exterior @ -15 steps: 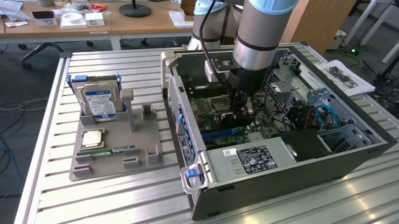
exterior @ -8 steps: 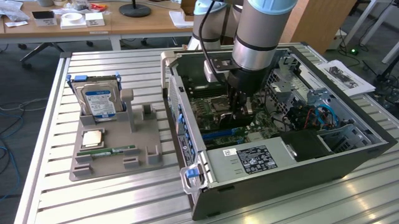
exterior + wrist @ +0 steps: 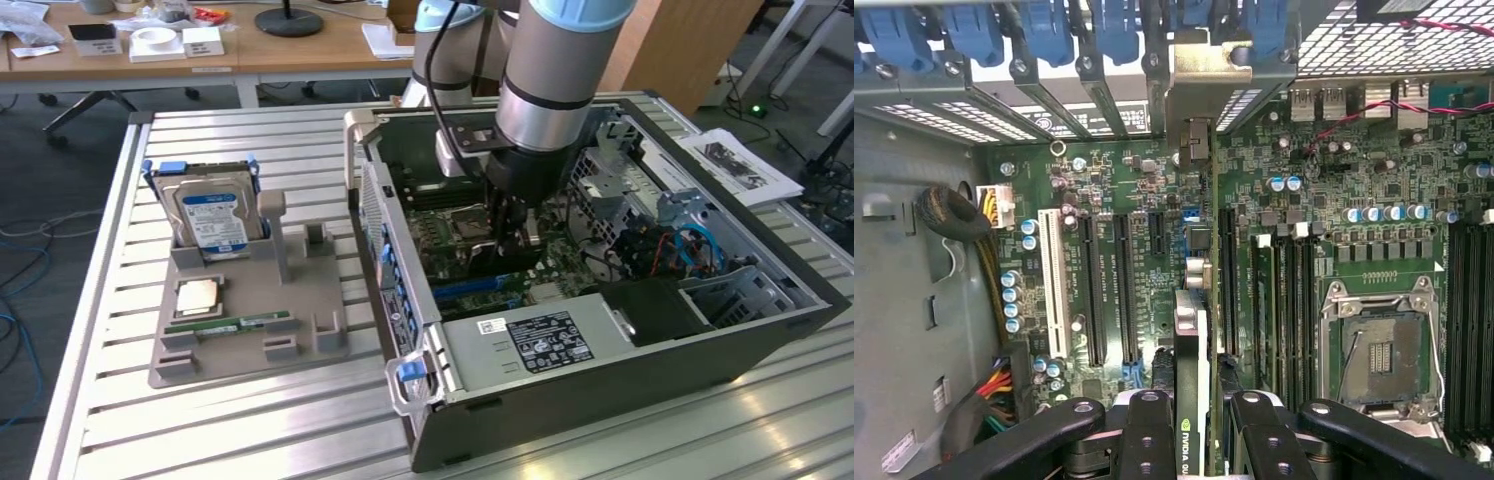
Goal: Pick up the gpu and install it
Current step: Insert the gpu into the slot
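In the wrist view the gpu [image 3: 1192, 330] shows edge-on as a thin dark card with a silver end bracket [image 3: 1206, 75]. My gripper [image 3: 1194, 435] is shut on it, one black finger [image 3: 1149, 430] on each side. The card stands upright over the green motherboard [image 3: 1114, 190], beside a long black slot [image 3: 1226, 280], and its bracket sits against the rear wall with the blue clips [image 3: 1114, 25]. Whether the card's edge is in a slot is hidden. In the exterior view my gripper [image 3: 514, 238] reaches down inside the open computer case [image 3: 641, 360].
A grey holder [image 3: 247, 330] at the exterior view's left carries a hard drive [image 3: 211, 215], a processor chip [image 3: 198, 297] and a green memory stick [image 3: 247, 323]. Inside the case are the power supply [image 3: 534, 340], an open CPU socket [image 3: 1379, 345] and cable bundles [image 3: 954, 215].
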Motion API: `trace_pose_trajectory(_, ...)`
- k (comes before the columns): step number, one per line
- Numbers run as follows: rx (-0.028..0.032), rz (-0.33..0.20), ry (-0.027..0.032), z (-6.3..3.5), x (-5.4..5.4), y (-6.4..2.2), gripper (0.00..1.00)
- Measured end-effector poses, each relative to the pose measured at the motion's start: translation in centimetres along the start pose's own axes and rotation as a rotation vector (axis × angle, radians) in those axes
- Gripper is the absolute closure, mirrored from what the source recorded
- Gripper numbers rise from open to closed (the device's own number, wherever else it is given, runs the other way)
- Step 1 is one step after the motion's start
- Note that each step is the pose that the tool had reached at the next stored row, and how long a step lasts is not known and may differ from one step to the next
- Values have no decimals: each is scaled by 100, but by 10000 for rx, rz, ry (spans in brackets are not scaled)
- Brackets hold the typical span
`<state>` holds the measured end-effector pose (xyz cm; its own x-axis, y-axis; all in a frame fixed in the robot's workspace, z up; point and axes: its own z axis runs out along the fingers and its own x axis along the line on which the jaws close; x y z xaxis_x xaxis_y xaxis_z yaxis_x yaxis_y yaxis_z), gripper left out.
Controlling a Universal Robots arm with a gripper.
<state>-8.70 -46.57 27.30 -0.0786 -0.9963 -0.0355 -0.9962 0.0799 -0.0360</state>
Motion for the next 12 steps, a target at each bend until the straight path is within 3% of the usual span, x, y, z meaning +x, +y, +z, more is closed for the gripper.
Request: trace_pose_trajectory(12,0,-3,1,-1,9,20,73)
